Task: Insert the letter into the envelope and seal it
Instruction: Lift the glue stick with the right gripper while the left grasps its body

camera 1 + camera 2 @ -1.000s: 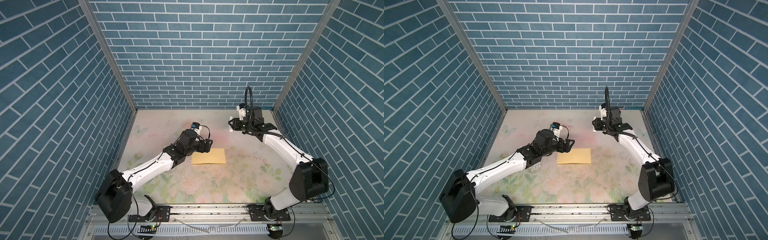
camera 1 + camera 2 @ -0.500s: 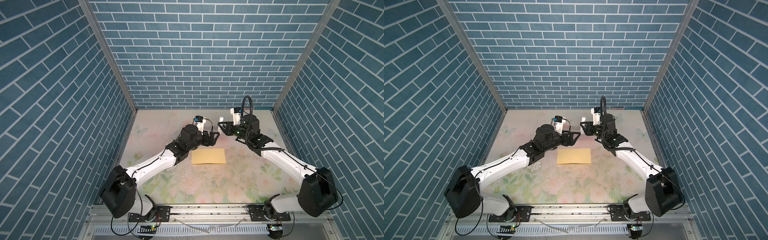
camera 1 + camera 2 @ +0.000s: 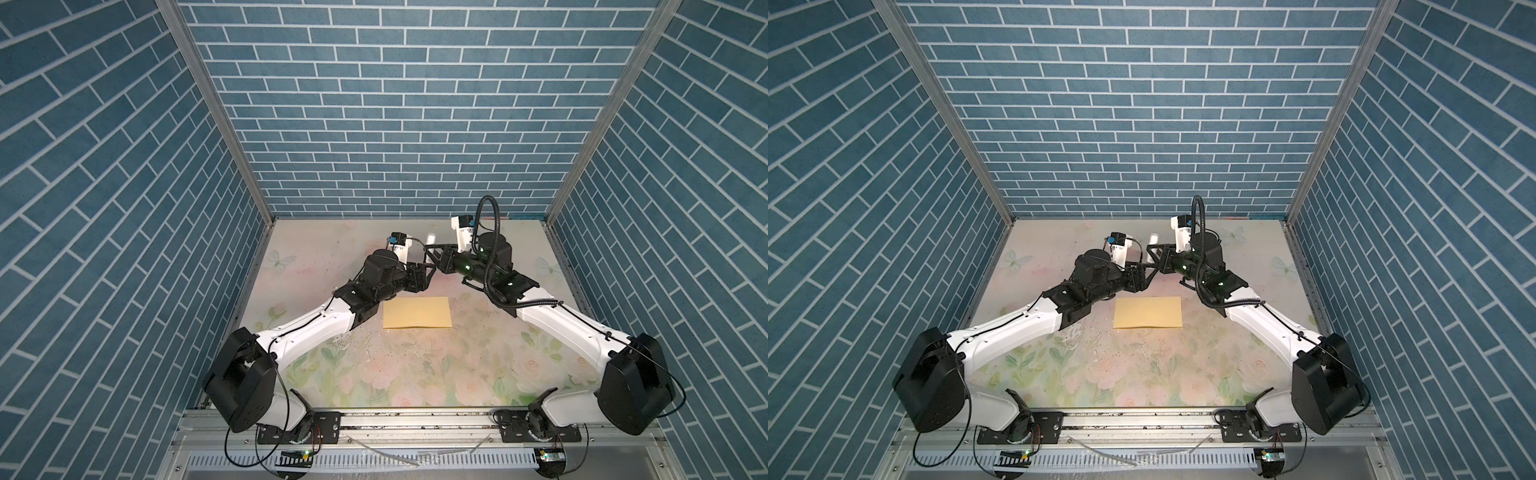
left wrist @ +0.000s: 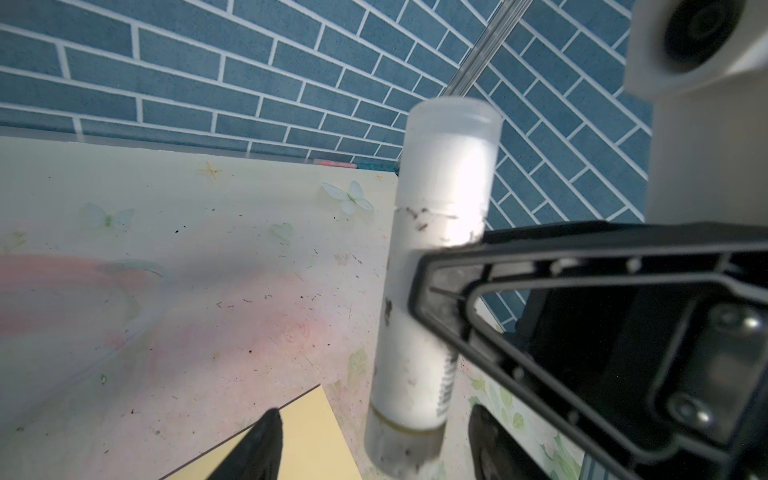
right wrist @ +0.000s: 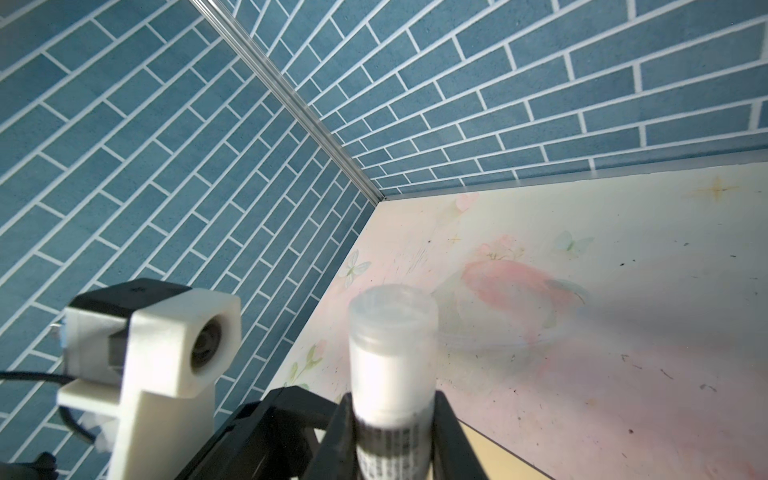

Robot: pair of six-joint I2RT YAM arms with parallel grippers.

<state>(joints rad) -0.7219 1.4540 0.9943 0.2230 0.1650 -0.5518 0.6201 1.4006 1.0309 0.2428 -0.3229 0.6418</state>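
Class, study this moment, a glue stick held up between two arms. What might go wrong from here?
The right end effector grips the white cylindrical plastic glue stick mid-body; a pull by the open left end effector on its lower end might tilt or drop it.
A dropped stick might knock the flat yellow-tan paper envelope nearby askew.

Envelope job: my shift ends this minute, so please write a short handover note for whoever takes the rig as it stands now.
Right end effector: shut on the glue stick, held upright in the air on the far side of the envelope.
Left end effector: open, jaws either side of the stick's lower end, a gap showing on one side.
Envelope: flat on the table, neither end effector on it.
Letter: in no view; probably inside the envelope, cannot confirm.
Done: apparently the insertion.
Left: likely glue the flap and press it shut; whether it is already sealed cannot be told.
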